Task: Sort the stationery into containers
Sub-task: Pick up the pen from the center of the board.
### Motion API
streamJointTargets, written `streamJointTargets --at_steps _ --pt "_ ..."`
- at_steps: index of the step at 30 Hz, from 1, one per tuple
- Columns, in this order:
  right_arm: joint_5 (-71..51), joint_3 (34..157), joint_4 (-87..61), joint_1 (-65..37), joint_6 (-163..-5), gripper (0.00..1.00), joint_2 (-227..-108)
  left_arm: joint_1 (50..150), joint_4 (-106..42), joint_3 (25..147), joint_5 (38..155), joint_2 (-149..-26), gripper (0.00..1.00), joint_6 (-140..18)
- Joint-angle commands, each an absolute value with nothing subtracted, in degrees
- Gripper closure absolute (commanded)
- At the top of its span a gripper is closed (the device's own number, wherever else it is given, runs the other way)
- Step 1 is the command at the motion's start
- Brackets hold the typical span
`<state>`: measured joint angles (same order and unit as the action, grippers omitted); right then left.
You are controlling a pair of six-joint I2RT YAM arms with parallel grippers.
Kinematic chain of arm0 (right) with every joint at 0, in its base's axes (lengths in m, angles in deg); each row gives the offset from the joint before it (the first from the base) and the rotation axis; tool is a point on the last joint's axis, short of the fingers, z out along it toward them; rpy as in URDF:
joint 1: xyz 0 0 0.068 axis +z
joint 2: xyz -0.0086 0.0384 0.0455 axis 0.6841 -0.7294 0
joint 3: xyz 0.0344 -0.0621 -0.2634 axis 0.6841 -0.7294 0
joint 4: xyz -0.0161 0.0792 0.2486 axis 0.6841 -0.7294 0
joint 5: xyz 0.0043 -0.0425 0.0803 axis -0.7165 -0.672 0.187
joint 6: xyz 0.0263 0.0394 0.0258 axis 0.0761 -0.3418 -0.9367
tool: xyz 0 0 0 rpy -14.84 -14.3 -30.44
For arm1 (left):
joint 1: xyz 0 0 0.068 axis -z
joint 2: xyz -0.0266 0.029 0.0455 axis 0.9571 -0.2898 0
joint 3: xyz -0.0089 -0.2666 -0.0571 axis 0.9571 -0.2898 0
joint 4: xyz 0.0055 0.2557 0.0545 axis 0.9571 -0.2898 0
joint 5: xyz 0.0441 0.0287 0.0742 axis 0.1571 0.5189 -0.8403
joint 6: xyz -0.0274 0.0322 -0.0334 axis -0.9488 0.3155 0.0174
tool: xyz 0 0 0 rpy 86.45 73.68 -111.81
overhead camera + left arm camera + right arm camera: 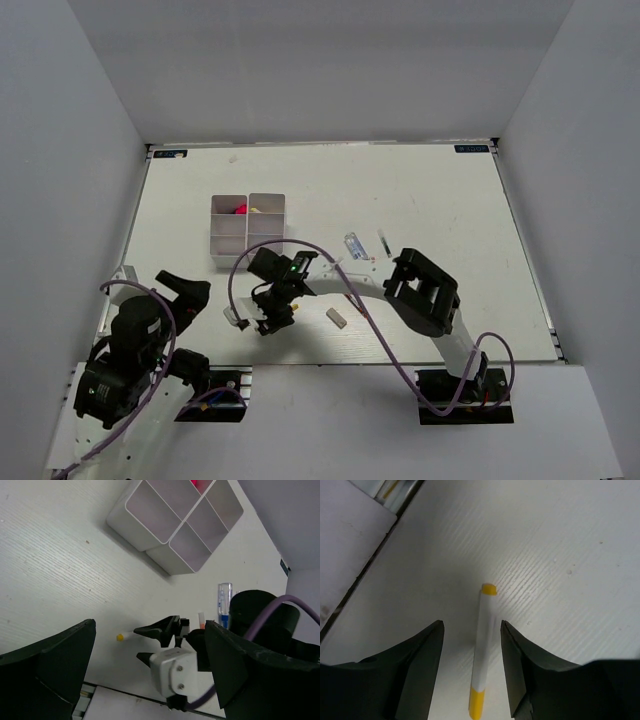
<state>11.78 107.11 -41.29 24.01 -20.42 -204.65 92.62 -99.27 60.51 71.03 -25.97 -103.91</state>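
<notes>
The thin white plastic pen with yellow ends lies flat on the white counter, towards its near edge and apart from the white plastic compartment organizer. Expect the pen to be light, stiff and smooth, and liable to roll; take hold across the mid-barrel. The right pincer is released and points down, with one finger either side of the barrel, neither touching. The left pincer is spread wide, holding nothing, above its base.
</notes>
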Motion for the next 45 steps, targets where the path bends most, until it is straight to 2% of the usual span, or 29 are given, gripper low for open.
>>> streamJointTargets --at_steps 1,10,19,24,28,31,39,45 --pt "6.64 111.15 -44.57 25.3 -21.69 0.45 -207.15 92.49 -103.99 62.04 68.82 -24.46 0.01 -105.53" --pt "-1.37 113.8 -47.56 26.71 -23.27 0.5 -210.76 92.49 -104.0 62.04 68.3 -21.46 0.01 -107.2" --pt "-6.38 112.24 -60.74 26.53 -14.58 0.72 -212.87 92.49 -104.0 61.52 67.77 -18.83 0.01 -108.34" --pt "-7.87 106.96 -61.36 26.36 -13.86 0.8 -210.76 92.49 -104.52 60.99 67.24 -16.72 0.01 -108.87" --pt "-7.09 104.05 -61.28 26.01 -16.23 0.93 -208.92 92.49 -104.52 60.99 67.24 -16.19 0.01 -109.4" --pt "-4.81 103.17 -61.28 24.96 -18.51 0.98 -205.59 92.49 -104.52 60.99 67.24 -16.89 0.01 -109.4" --pt "5.91 108.34 -57.59 16.87 -30.2 1.0 -192.5 92.49 -102.85 60.46 69.43 -20.06 0.01 -106.86" --pt "9.26 114.05 -42.94 8.19 -40.38 1.0 -186.94 92.49 -101.01 59.85 70.58 -21.2 0.01 -105.71"
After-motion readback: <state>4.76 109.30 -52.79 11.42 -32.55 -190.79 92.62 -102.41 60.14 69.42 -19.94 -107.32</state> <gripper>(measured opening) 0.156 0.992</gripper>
